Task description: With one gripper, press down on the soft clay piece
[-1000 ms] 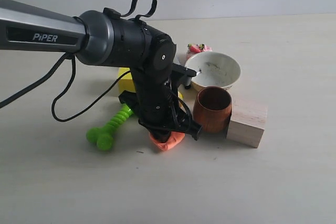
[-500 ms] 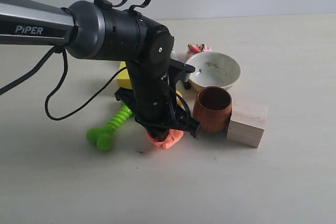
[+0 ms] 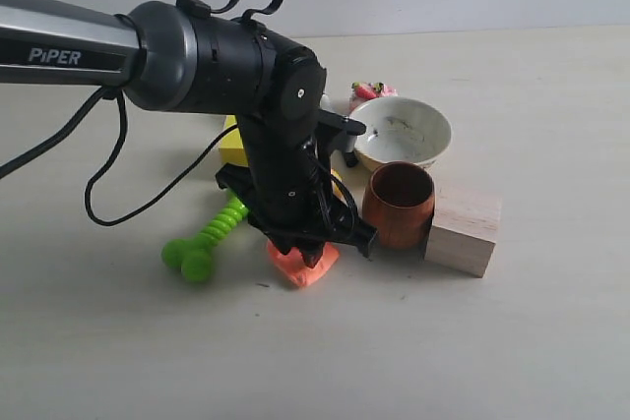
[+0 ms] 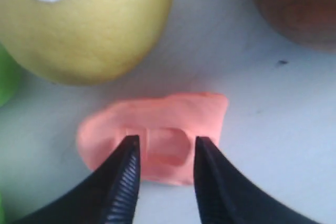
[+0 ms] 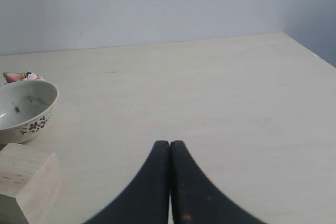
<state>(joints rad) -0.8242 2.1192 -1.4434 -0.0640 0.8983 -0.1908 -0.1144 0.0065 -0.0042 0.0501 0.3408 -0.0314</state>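
The arm's bulky wrist hides most of the left claw (image 3: 310, 251) in the exterior view, and with it the far part of the soft clay piece (image 3: 295, 272). Only the clay's near edge shows below the wrist on the table (image 3: 492, 341). In the left wrist view the yellow fruit (image 4: 89, 24) is cut off, with its sticker half out of the picture, and the brown cup (image 3: 399, 206) shows only as a blurred corner. A small pink and red thing (image 3: 369, 91) behind the white bowl (image 3: 433, 150) is too small to make out.

The clay lies flat on the table directly under the left claw, just beside the yellow fruit, between the green toy (image 3: 205, 241) and the brown cup. The claw's two ridged fingers (image 4: 123, 182) are parted and grasp nothing. Their tips appear to rest on the clay's upper face, one on each side of a shallow squarish dent.

The right claw (image 5: 169, 182) is clenched with its fingers together and nothing between them. It hangs over bare table near the wooden block (image 5: 26, 177).
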